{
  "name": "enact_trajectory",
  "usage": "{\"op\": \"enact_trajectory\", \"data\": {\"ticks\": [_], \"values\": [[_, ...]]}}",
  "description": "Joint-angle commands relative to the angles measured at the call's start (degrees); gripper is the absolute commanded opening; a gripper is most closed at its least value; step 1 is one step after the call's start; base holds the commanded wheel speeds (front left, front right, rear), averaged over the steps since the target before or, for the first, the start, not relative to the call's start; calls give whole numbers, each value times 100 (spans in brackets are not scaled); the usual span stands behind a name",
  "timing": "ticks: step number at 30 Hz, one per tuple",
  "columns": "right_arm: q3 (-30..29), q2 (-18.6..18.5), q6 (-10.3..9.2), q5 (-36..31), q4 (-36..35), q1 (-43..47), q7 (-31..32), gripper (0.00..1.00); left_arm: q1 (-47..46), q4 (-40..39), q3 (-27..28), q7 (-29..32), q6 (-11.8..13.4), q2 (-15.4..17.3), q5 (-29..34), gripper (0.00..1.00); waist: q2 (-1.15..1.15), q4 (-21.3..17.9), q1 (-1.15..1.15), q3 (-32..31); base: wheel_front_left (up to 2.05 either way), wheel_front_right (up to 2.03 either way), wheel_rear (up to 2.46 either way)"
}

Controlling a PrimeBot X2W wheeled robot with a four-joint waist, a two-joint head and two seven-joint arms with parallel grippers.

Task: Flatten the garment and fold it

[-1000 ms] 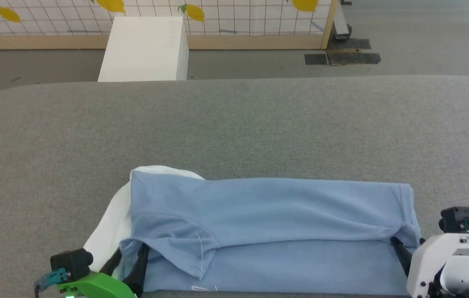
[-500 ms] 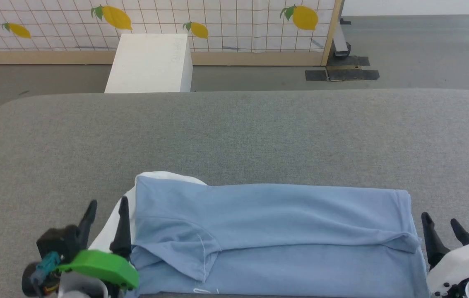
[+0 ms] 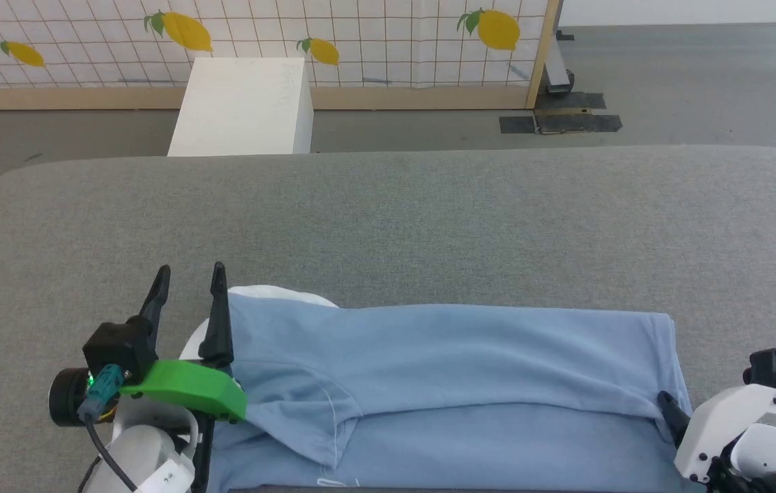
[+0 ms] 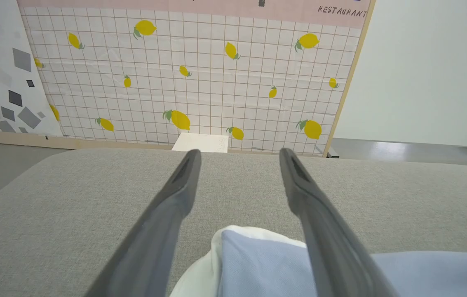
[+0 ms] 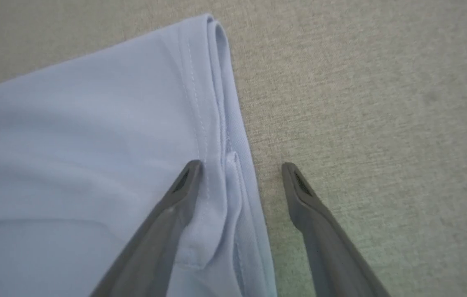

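Observation:
The light blue garment [image 3: 456, 383] lies folded lengthwise near the table's front edge, with white inner fabric [image 3: 271, 296] showing at its far left corner. My left gripper [image 3: 190, 270] stands open at that left end; its right finger lies along the garment's edge. In the left wrist view the left gripper [image 4: 239, 153] hovers above the blue and white corner [image 4: 258, 264]. My right gripper [image 5: 241, 166] is open astride the garment's right hem [image 5: 225, 123], one finger over cloth and the other over bare table. One dark right finger [image 3: 668, 407] shows at the hem.
The grey padded table [image 3: 429, 219] stretches wide beyond the garment. Behind it on the floor stands a white box [image 3: 240, 106] against a lemon-patterned tiled panel [image 3: 374, 41]. Dark floor plates [image 3: 559, 123] lie at the back right.
The left gripper came out from the garment's left fold and moved forward along its left edge, open. The right gripper drew off to the right, then returned to the right hem. The head camera shifted.

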Motion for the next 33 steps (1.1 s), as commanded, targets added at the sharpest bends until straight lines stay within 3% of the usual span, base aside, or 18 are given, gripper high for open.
{"op": "enact_trajectory", "data": {"ticks": [1,7,8,9,10,11,18,28,33], "values": [[-27,-1,-9,-75,81,-127,161,100,-119,39,44,-43,-77,-57,105,100,0,1,0,0,0,0,0],[140,-1,-9,-88,281,-204,991,100,-182,189,168,-43,-239,-187,231,100,0,24,0,19,0,0,0],[181,-1,-9,-56,289,-205,1124,75,-184,217,186,-43,-266,-204,245,100,0,27,0,26,0,0,0],[205,-1,-9,-37,279,-207,1202,38,-188,234,201,-43,-286,-217,259,100,0,30,0,32,0,0,0],[231,-1,-9,-22,244,-208,1257,14,-190,252,221,-43,-308,-235,275,100,0,33,0,40,0,0,0],[241,-1,-9,-13,212,-208,1277,0,-190,268,239,-43,-324,-251,283,100,0,35,0,44,0,0,0],[86,-1,-9,-231,-63,-188,1168,0,-224,418,390,-43,-473,-356,356,100,0,43,0,86,0,0,0],[-1583,-1,-9,-1810,-396,-375,228,0,-182,393,548,-43,-568,-512,510,100,0,47,0,147,0,0,0],[-1901,-2,-9,-2230,-431,-428,33,0,-144,404,589,-43,-625,-545,557,100,0,55,0,149,0,0,0]]}}
